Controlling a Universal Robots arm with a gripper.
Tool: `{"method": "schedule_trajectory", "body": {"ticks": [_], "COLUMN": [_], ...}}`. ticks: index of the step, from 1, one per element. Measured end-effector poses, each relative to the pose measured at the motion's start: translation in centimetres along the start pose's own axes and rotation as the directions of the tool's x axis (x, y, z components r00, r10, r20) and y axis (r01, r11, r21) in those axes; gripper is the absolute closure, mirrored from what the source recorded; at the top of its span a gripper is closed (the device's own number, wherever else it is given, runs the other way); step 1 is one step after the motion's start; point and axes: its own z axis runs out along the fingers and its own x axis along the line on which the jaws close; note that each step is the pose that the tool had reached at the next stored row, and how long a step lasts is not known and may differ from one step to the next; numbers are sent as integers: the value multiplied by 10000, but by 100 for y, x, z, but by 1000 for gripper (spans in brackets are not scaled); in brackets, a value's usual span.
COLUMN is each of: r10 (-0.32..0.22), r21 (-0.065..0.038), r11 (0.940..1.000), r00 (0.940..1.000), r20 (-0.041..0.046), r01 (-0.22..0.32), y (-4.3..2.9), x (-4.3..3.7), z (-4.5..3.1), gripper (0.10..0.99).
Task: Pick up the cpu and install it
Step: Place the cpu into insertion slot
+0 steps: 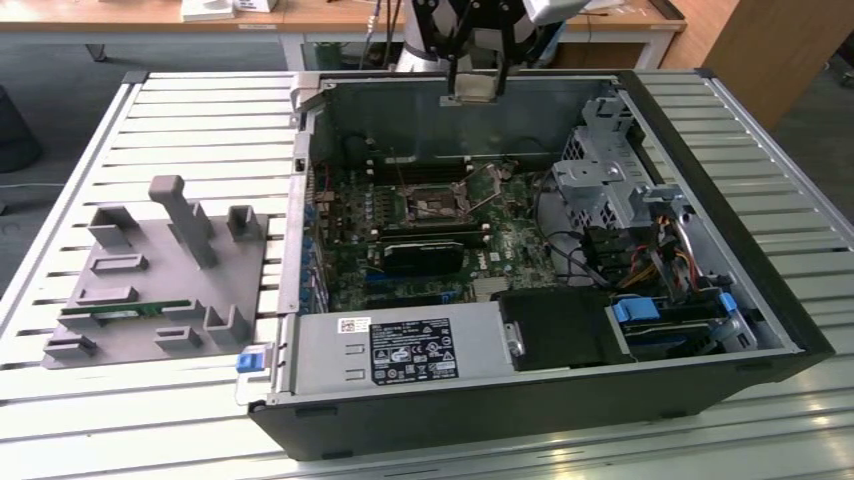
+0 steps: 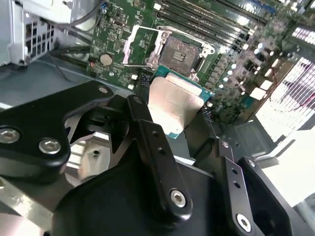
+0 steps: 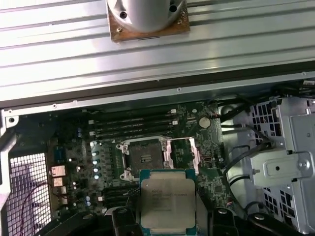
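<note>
Gripper: in both wrist views the black gripper (image 3: 168, 219) (image 2: 172, 118) sits closest to the lens, its two fingers (image 2: 147, 132) pinching the cpu by opposite edges
Cpu: the cpu (image 3: 167, 199) (image 2: 174, 103) is held in the air over the case, well clear of the board and the socket; in the exterior view it hangs under the gripper (image 1: 475, 75) near the case's far wall
Cpu looks: flat square, matte silver metal lid with faint print, thin green edge around it
Computer case: the open computer case (image 1: 747, 300) lies on its side on the slatted metal surface (image 1: 200, 120)
In the case: green motherboard (image 1: 400, 200), silver power supply (image 1: 387, 350) at the near wall, grey drive cage (image 1: 601, 170) on the exterior view's right, with coloured cables (image 1: 654, 262) beside it
Socket: the socket (image 3: 142, 160) (image 2: 179, 49) is uncovered, its metal load plate (image 3: 182, 155) swung open beside it
Near the socket: a row of memory slots (image 3: 133, 125) and a coin cell (image 3: 204, 121)
Fixture tray: the grey fixture tray (image 1: 147, 270) lies on the surface at the exterior view's left, well apart from the case, with a green memory stick (image 1: 127, 312) lying in one of its slots
</note>
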Motion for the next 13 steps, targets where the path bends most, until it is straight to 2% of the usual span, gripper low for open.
{"method": "schedule_trajectory", "body": {"ticks": [5,13], "r10": [902,2058], "r21": [-12,-34], "r11": [9959,9786], "r00": [9959,9785], "r20": [72,163], "r01": [-901,-2058], "y": [-1,-2], "x": [0,0], "z": [7,18], "gripper": [549,549]}}
